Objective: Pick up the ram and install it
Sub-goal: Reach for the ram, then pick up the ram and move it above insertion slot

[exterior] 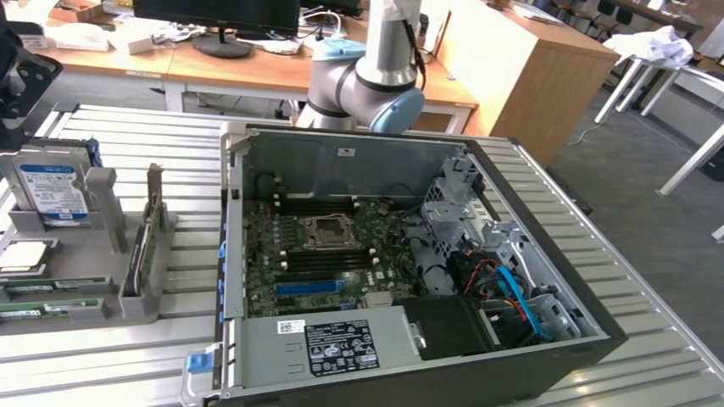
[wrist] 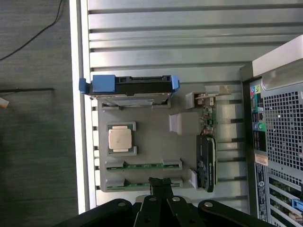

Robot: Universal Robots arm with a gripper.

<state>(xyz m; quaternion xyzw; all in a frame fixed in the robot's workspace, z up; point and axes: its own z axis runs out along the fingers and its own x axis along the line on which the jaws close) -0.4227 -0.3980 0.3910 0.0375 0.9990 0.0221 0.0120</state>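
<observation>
Two green ram sticks (wrist: 143, 165) (wrist: 137, 184) lie edge-up, side by side, in slots of a grey holder tray (wrist: 156, 142). In the exterior view the ram sticks (exterior: 47, 287) sit at that tray's near corner, on the exterior view's left. My gripper (wrist: 161, 182) hangs well above the tray, its black fingers shut with nothing between them, its tips lined up over the end of the nearer stick. The dark gripper body (exterior: 20, 85) shows at the exterior view's upper left. The open computer case (exterior: 543, 280) lies in the middle, its motherboard (exterior: 328, 246) exposed.
The tray also holds an upright hard drive (wrist: 130, 87) with blue ends, a square processor (wrist: 119, 138) and an expansion card (wrist: 207, 161) on edge. The case's rear panel (wrist: 279, 123) stands close beside the tray. The slatted metal table ends at an edge (wrist: 78, 118) with floor beyond.
</observation>
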